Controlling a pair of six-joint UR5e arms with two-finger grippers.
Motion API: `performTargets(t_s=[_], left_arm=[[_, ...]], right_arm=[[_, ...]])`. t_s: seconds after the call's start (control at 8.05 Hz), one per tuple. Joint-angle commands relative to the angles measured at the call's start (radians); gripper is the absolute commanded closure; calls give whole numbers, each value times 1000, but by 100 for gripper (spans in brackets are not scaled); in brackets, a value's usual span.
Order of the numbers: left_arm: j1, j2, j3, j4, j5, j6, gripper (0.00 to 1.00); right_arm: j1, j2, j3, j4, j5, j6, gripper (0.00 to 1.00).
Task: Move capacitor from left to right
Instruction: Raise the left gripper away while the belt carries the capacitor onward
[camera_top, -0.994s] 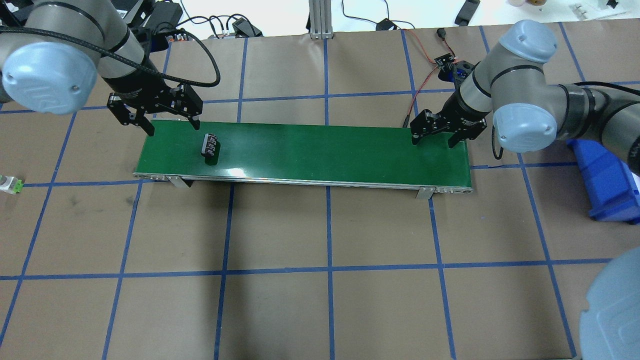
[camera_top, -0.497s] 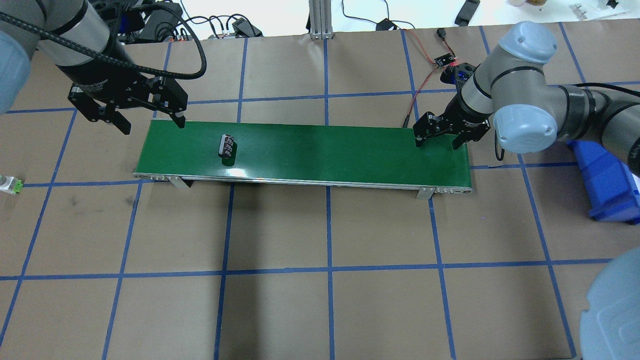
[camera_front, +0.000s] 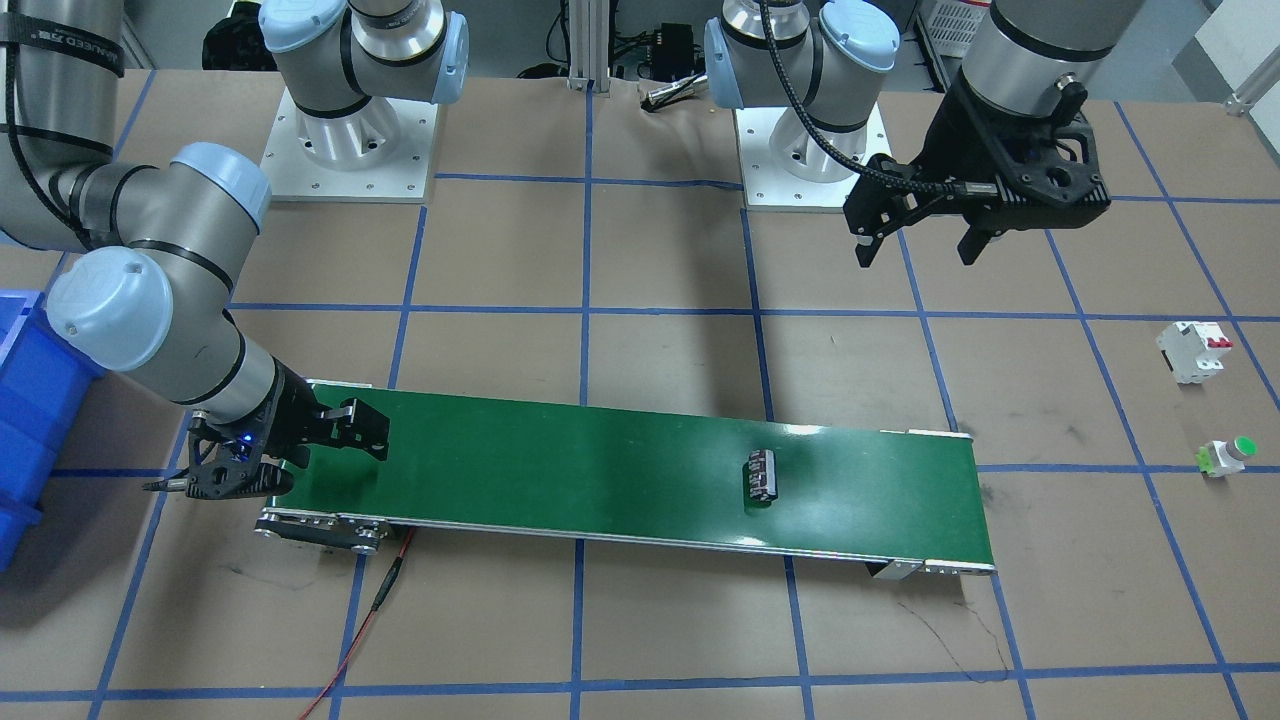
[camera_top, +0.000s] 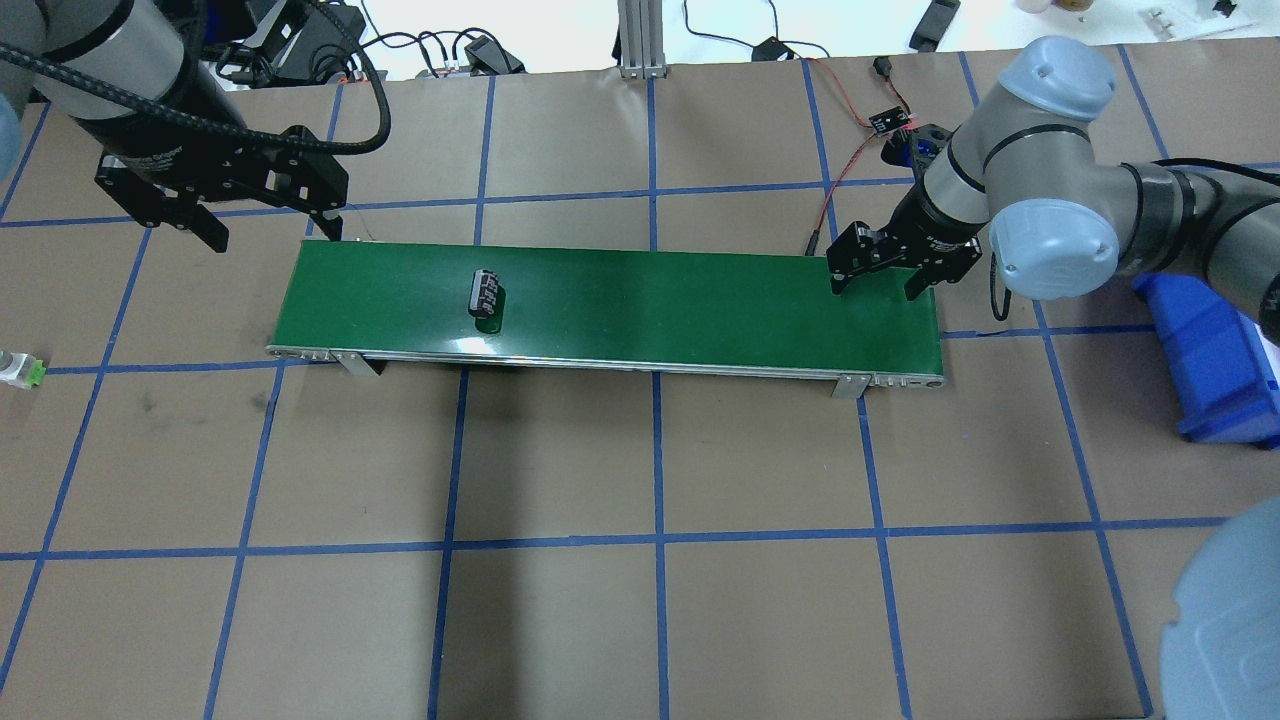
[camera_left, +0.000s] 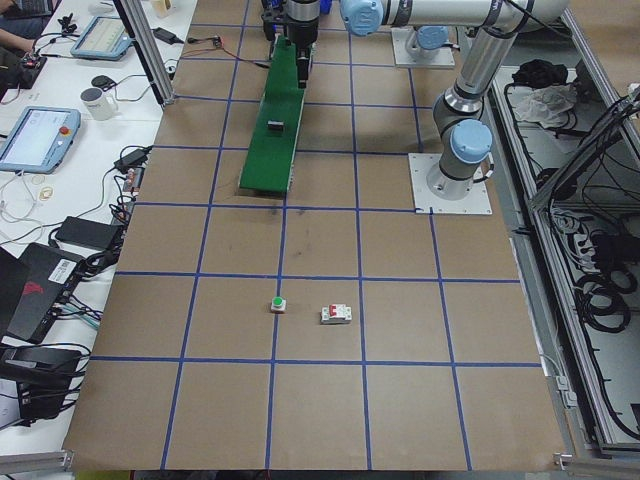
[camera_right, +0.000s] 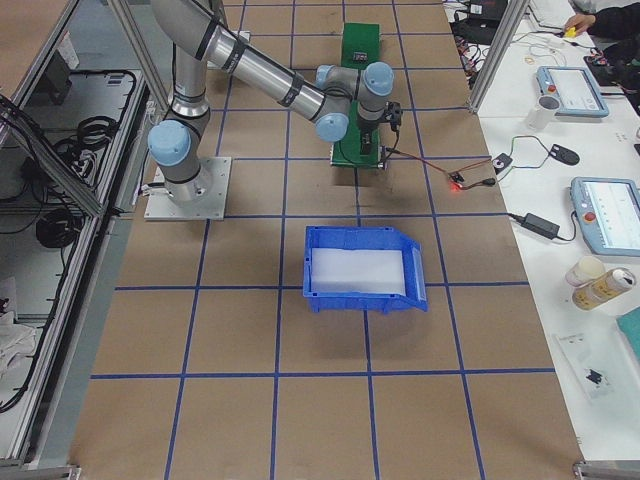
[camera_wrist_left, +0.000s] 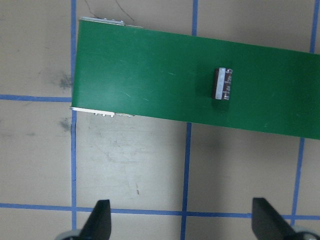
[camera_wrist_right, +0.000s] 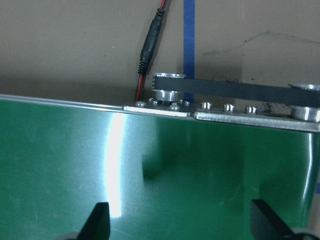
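Green belt (camera_top: 700, 300) runs lengthwise across the table (camera_top: 650, 450), and the capacitor (camera_top: 486, 294) lies on it, in the third toward the robot's left. Its long axis points across the belt's width, close to square with the belt's run, shiny ends toward the two long edges.

Nearer to it are the left fingers (camera_top: 205, 230), spread wide and holding nothing. They hang raised on the robot's side of the belt's left end, so the capacitor lies to their right and away from the robot. The right fingers (camera_top: 838, 275) are likewise parted and empty, low over the belt's right end and well apart from the capacitor, which lies down the belt to their left. Their gap opens along the belt's length, so, as I judge it, they would close on the cylinder's round sides, not its ends, once the two meet. A blue bin (camera_top: 1215, 370) sits beyond that end.

Pale printed stripes show on the capacitor's sleeve in the left wrist view, but no character can be read. Lettering on the arm bands is too small to make out.
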Motion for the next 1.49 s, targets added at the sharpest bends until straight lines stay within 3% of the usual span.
performTargets(t_s=[0.0,0.25,0.5,0.75,1.37], left_arm=[[-6,0,-1,40,37,-4,0],[-8,-2,-1,41,21,-4,0],[-8,10,-1,39,-19,-1,0],[-8,10,-2,39,-21,-1,0],[-6,17,-1,39,-18,7,0]], right_arm=[[0,-2,-16,63,1,-1,0],[0,0,-16,178,-2,-2,0],[0,0,-26,163,12,1,0],[0,-1,-36,68,19,1,0],[0,2,-38,67,19,3,0]])
